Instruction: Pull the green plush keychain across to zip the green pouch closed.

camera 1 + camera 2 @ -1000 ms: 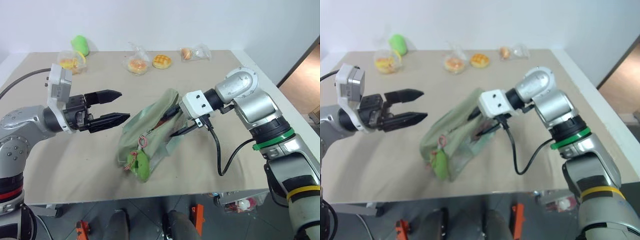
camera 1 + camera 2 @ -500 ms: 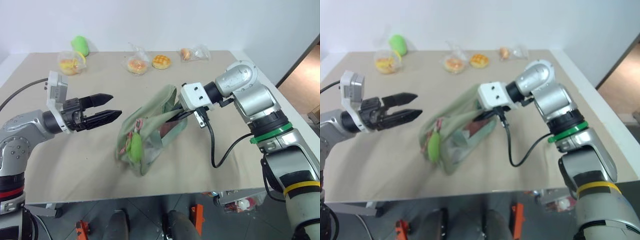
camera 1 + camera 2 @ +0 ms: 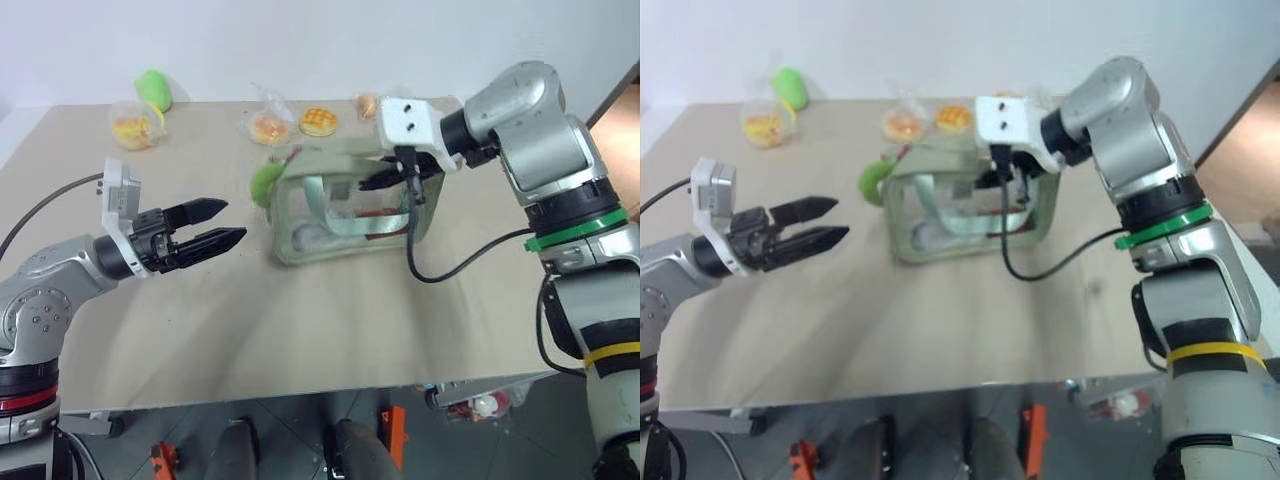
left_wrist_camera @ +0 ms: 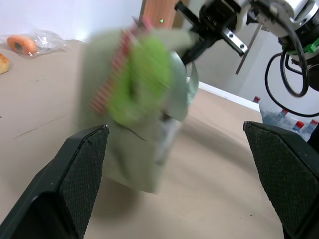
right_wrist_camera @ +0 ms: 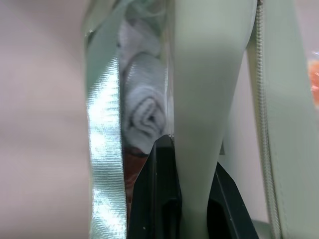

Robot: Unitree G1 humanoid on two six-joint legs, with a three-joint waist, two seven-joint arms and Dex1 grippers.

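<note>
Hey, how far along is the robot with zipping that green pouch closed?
Done: the green pouch is held up above the table, the right end effector shut on its top edge. In hand: the left end effector is open, apart from the green plush keychain hanging at the pouch's near end. Left: grip the keychain and pull it across; no zipping looks started yet.

1 green pouch (image 3: 345, 205), 2 green plushes (image 3: 155, 90), 3 buns (image 3: 322, 122)
</note>
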